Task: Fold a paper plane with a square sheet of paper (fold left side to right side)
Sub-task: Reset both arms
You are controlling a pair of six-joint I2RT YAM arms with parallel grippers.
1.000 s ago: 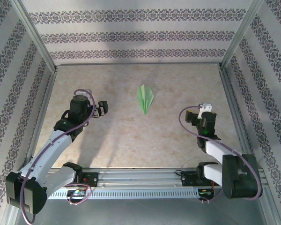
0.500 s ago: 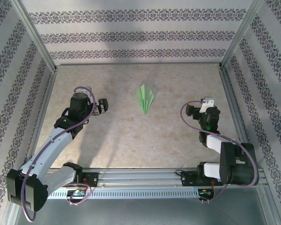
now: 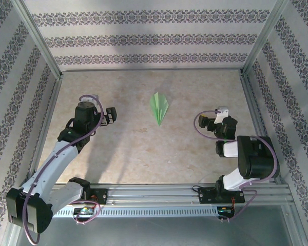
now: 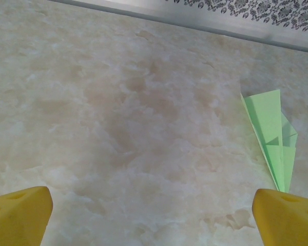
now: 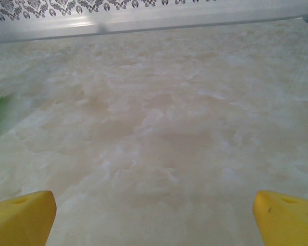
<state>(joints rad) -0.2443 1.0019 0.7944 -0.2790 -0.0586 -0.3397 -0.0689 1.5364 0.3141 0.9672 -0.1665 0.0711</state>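
Nothing here that I can read: no word, number or label. The walls (image 3: pixel 154 38) carry bands of dark floral ornament — pattern, not lettering. The paper plane (image 3: pixel 159 106) is plain green on the faces I see — unmarked.

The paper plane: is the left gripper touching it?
Apart. The top external view shows bare table between the left gripper and the paper plane.
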